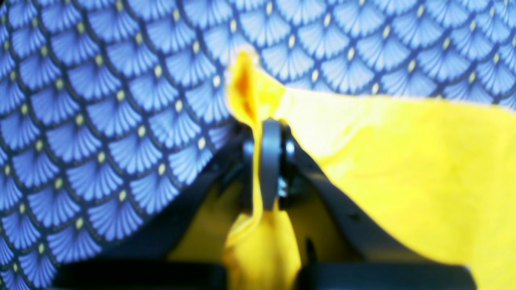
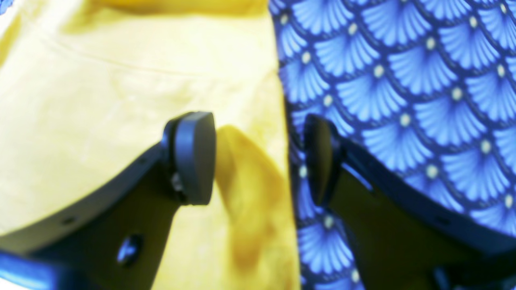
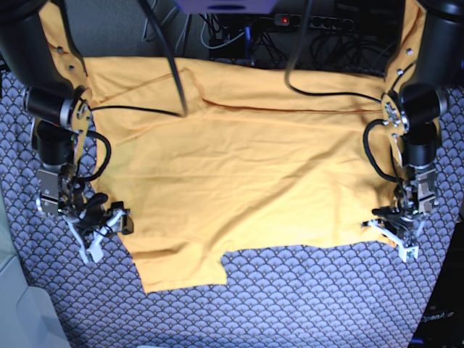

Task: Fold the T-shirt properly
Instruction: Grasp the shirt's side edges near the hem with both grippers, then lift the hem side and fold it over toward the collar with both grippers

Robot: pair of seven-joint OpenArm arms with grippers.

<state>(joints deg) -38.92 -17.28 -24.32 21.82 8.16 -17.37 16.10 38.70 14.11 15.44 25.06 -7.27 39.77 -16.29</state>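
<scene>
Blue fan-patterned cloth (image 3: 304, 297) covers the table beneath the T-shirt (image 3: 239, 181), which lies flat between both arms. Its edge is pinched in the left gripper (image 1: 264, 161), jaws pressed together on a fold. Across the shirt, the right gripper (image 2: 258, 157) stands spread, seemingly straddling the opposite edge.

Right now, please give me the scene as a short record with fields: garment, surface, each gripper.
garment: yellow-orange T-shirt, mostly flat, wrinkled, near edge uneven
surface: blue cloth with fan pattern under the shirt
left gripper: shut, pinching a fold of the shirt's edge, on the right side of the base view
right gripper: open, jaws on either side of the shirt's edge, one over fabric, one over the cloth, nothing held
fold progress: far side folded in, near side not yet folded
</scene>
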